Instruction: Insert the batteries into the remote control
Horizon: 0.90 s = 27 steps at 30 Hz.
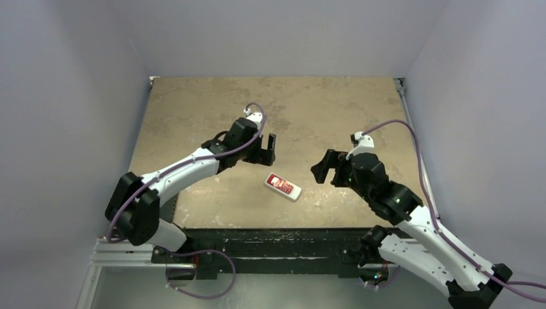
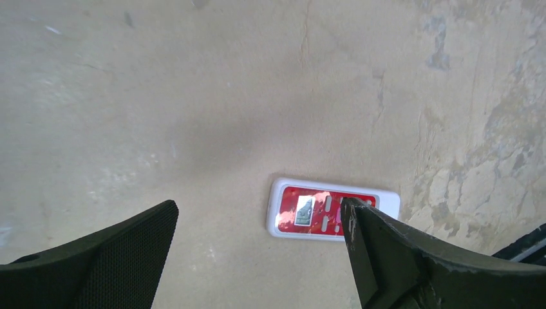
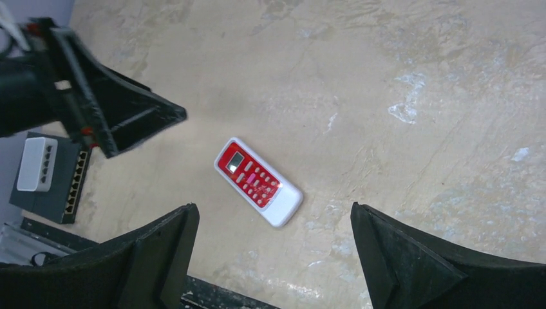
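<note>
The remote control point(image 1: 283, 186) lies flat on the table, red button panel up, between the two arms. It also shows in the left wrist view point(image 2: 322, 210) and the right wrist view point(image 3: 257, 181). My left gripper point(image 1: 270, 149) is open and empty, hovering just up and left of the remote; in its own view point(image 2: 261, 222) the right finger covers the remote's far end. My right gripper point(image 1: 327, 168) is open and empty, to the right of the remote; in its own view point(image 3: 273, 222) the remote lies beyond the fingertips. No batteries are in view.
The tan table point(image 1: 322, 109) has grey walls on three sides. A black rail point(image 1: 270, 241) runs along its near edge. A small network switch point(image 3: 45, 177) sits on the table's near left corner in the right wrist view, near the left gripper's finger point(image 3: 122, 116).
</note>
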Each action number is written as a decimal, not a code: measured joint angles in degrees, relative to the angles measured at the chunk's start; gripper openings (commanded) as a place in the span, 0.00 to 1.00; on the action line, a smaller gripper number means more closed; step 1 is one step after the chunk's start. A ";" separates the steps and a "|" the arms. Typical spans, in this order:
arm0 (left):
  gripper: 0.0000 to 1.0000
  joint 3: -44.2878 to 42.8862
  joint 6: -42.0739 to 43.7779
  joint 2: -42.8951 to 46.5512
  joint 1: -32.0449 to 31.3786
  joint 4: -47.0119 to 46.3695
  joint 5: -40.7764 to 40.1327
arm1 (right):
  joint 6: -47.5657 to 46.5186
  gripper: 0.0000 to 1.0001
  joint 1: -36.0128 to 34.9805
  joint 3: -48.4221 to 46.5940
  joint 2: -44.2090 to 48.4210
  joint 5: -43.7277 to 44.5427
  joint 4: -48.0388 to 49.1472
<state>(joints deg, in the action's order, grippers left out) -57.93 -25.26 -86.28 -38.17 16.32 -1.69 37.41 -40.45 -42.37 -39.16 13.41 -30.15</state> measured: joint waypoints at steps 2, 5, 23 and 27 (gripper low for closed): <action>0.99 -0.96 0.70 2.75 0.20 1.62 -2.27 | 0.02 0.99 0.00 -0.92 -1.42 0.96 -0.39; 0.99 -2.10 1.33 6.56 0.55 4.15 -5.73 | -0.74 0.99 0.00 -2.91 -3.08 2.23 -0.92; 0.99 -3.87 3.37 28.61 0.72 16.11 -17.44 | -9.29 0.99 0.00 -11.85 -2.43 8.04 -1.44; 0.99 -3.39 3.32 32.15 0.72 16.61 -17.42 | -10.29 0.99 0.00 -12.35 -1.38 8.31 -0.92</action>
<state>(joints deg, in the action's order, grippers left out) -61.32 -21.93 -54.13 -37.45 32.93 -19.11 27.11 -40.45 -54.72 -40.53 21.71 -31.07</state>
